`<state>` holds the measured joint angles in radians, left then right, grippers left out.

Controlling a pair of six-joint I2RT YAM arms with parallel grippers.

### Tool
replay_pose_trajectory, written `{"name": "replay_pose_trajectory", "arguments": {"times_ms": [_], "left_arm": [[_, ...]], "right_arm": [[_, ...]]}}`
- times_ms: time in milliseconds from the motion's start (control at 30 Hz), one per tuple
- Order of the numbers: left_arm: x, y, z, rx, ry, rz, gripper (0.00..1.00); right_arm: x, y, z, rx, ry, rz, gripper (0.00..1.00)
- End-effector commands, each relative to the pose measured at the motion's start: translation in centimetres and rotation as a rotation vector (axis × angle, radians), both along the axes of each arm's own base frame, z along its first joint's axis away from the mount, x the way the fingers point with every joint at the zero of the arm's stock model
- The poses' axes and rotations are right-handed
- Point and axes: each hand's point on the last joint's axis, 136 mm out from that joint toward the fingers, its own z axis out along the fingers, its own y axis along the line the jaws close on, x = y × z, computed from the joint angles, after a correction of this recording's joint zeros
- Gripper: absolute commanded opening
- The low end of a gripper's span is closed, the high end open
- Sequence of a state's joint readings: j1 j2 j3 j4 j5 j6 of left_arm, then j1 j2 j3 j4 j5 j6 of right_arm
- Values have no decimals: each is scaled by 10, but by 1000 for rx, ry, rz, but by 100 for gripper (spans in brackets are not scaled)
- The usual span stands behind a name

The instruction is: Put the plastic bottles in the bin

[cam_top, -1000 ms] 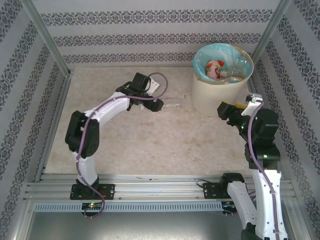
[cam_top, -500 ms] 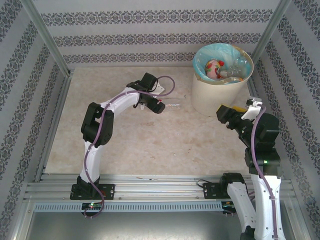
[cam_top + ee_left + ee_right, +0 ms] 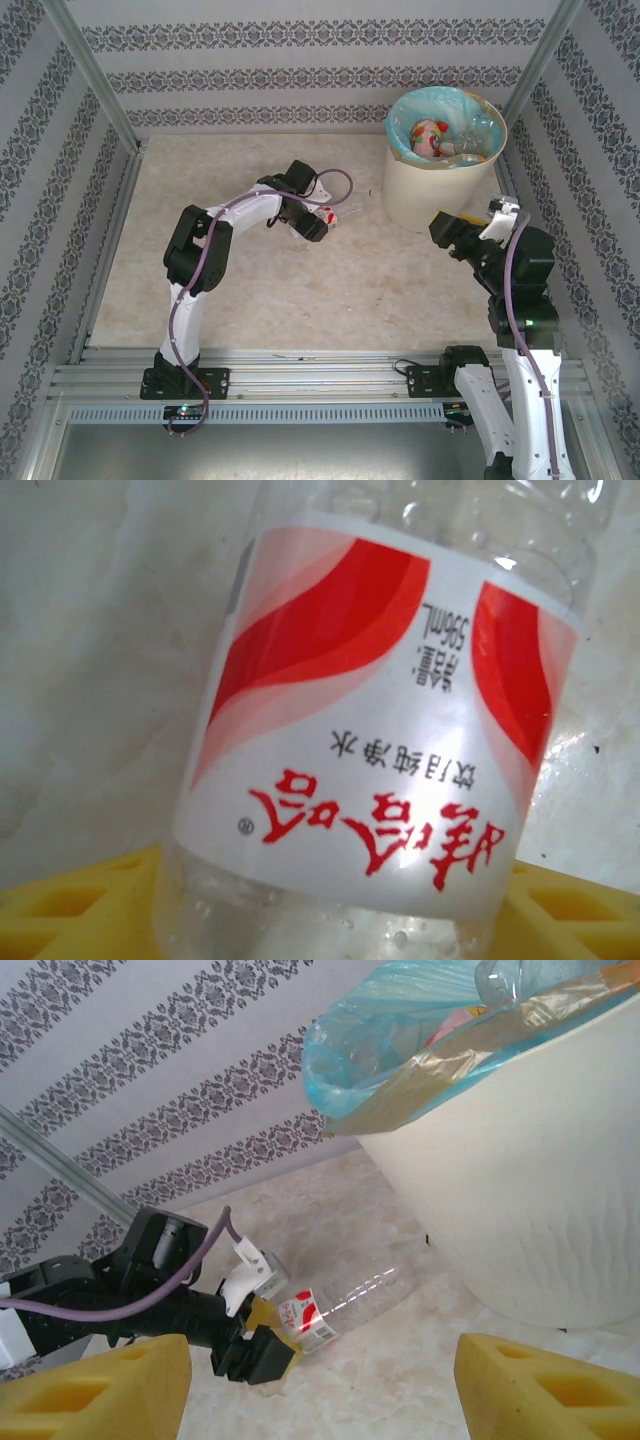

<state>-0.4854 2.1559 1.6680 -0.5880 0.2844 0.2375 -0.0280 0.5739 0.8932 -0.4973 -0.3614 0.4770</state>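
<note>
Bottle (image 3: 350, 1295) laid flat on table (image 3: 260, 290), long axis toward bin (image 3: 440, 195); label end between left gripper's closing fingers. Right gripper (image 3: 441, 227) held apart, empty.

A clear plastic bottle (image 3: 440, 530) sits very close to the lens, with a pale marbled table (image 3: 90, 660) behind it. Its white label (image 3: 370, 730) carries red swooshes and red Chinese characters, upside down here, plus small grey print reading 596mL. The left gripper (image 3: 330, 935) shows as two yellow fingers (image 3: 70, 915) — one at each lower corner — with the bottle's body between them; whether they touch it is unclear.
</note>
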Motion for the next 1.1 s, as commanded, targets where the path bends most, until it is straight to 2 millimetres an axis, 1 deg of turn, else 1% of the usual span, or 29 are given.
{"name": "replay_pose_trajectory", "arguments": {"times_ms": [0, 133, 167, 267, 433, 533, 600, 667, 733, 833, 933, 1067], "left_arm": [[4, -16, 10, -36, -14, -27, 65], [4, -17, 27, -40, -70, -44, 61], [3, -15, 34, -41, -89, -45, 56], [-4, -8, 54, -43, -135, -46, 53], [-16, 14, 91, -34, -239, 6, 52], [-26, 28, 117, -36, -295, 52, 52], [-33, 36, 140, -56, -339, 83, 52], [-41, 40, 162, -91, -378, 95, 51], [-52, 40, 190, -155, -432, 88, 51], [-70, 39, 237, -276, -539, 62, 50], [-88, 38, 274, -372, -622, 25, 49], [-112, 36, 308, -499, -698, -27, 49]], "right_arm": [[-3, 6, 2, 17, 3, 28, 70], [-3, 5, 8, 8, -11, 24, 70], [-4, 5, 10, 7, -15, 21, 70], [-2, 4, 14, 4, -19, 16, 70], [-3, 5, 22, 16, -25, 18, 70], [-4, 6, 20, 29, -29, 15, 70], [-4, 7, 19, 38, -25, 19, 70], [-4, 9, 21, 50, -23, 28, 70], [-3, 12, 25, 63, -28, 45, 70], [-4, 18, 39, 85, -58, 68, 70], [-5, 26, 56, 115, -105, 108, 70], [-11, 42, 79, 177, -181, 189, 71]]}}
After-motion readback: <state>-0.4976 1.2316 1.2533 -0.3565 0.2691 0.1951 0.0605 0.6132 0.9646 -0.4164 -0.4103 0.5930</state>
